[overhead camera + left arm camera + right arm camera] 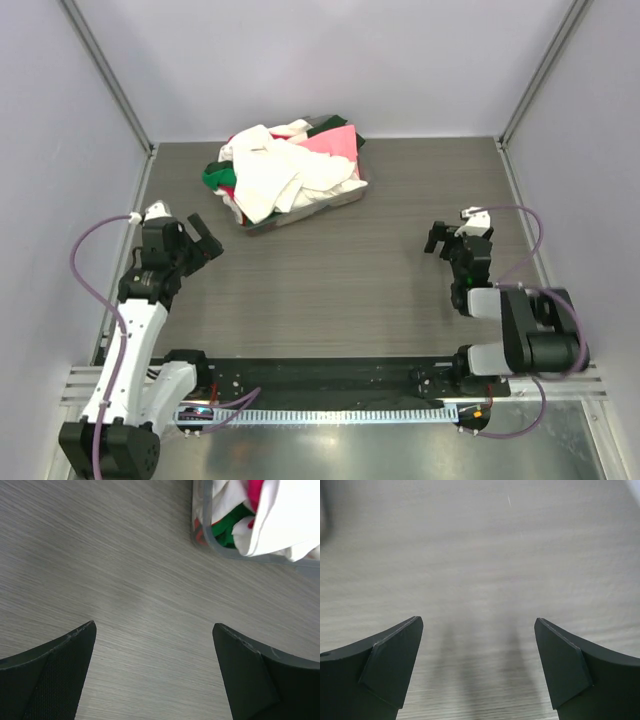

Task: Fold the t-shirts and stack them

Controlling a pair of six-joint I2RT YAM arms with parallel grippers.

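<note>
At far bench (340,290) edge, t-shirts (300,150) lie heaped in grey tray (268,226). Both left pincer (207,238) and right pincer (436,238) wide open, empty. Cloth looks soft, light, floppy; pinch loose fold of top white tee (268,178).

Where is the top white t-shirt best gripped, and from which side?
Probably a raised fold near the middle of the white t-shirt, from straight above. It lies crumpled uppermost in the grey tray, so folds stand up, and the tray wall hinders a side approach.
</note>
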